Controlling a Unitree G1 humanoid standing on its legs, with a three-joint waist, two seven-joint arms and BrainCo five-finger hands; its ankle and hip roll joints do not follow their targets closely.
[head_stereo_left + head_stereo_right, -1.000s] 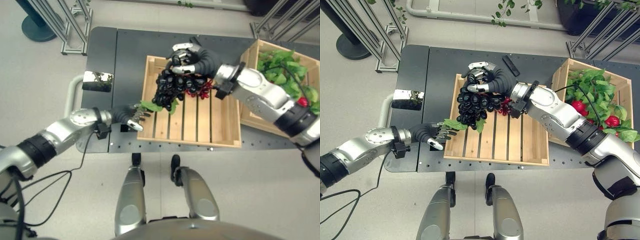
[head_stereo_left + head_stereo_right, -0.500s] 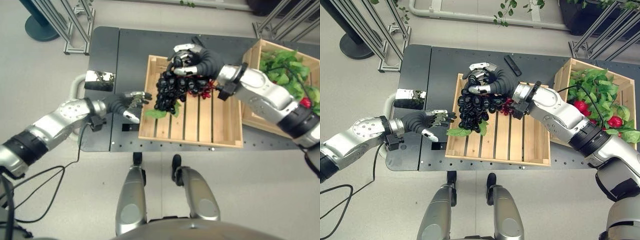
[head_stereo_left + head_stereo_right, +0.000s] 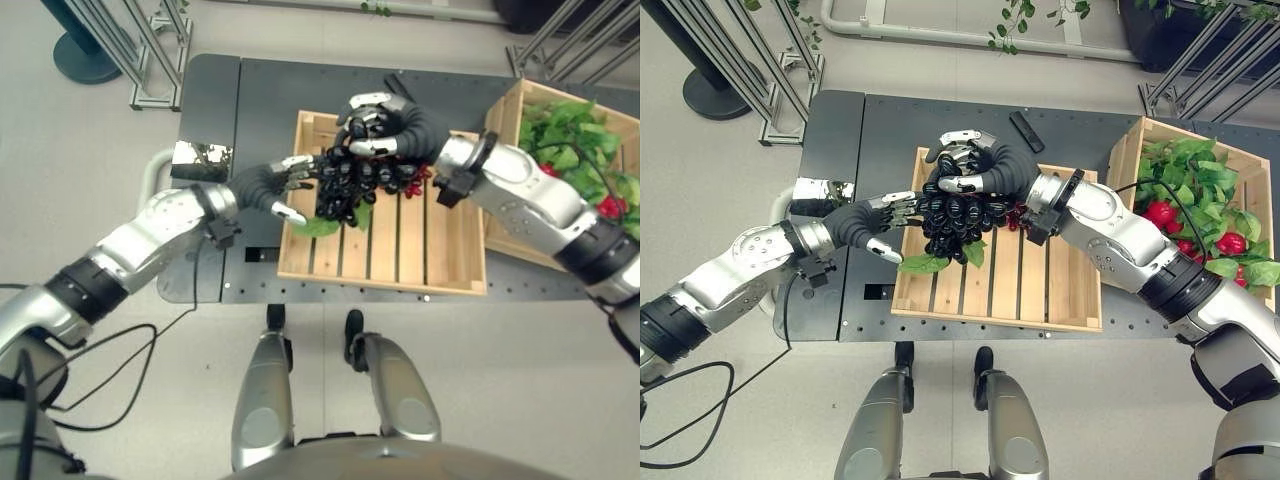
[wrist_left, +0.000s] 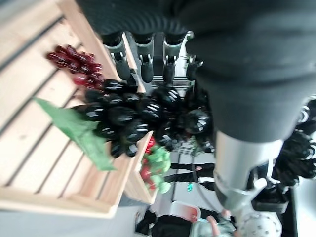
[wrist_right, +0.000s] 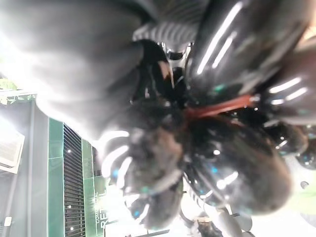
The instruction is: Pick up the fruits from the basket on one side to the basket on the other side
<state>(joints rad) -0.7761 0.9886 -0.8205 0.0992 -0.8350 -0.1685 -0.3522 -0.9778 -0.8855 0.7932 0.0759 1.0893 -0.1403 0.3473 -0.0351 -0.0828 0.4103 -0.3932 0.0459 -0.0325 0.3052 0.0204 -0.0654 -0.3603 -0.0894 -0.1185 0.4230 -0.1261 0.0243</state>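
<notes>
1. Holding the black grape bunch (image 3: 953, 218) aloft over the far-left corner of the slatted crate (image 3: 1040, 300), with right hand (image 3: 975, 168) fingers clamped on its top; bunch dangling clear of the slats, green leaf (image 3: 923, 264) hanging at its lower edge.
2. Reaching in from the crate's left side with the left hand (image 3: 885, 215), fingers (image 4: 146, 63) spread straight and just at the bunch's flank, not closed on it.
3. Risking a botched exchange: loosening the right grip before the left fingers curl round would likely drop the bunch onto the slats or over the near crate wall to the dark desk (image 3: 840, 130).
4. Risking shed grapes: squeezing loose fruit from two sides, or tugging while both hands grip, could probably strip berries off the stem.
5. Lying just beside the bunch, small red grape cluster (image 3: 408, 180) could get snagged or knocked.
6. Sitting well apart on the right, leafy crate (image 3: 1200, 215) with red fruit poses no evident hazard.
</notes>
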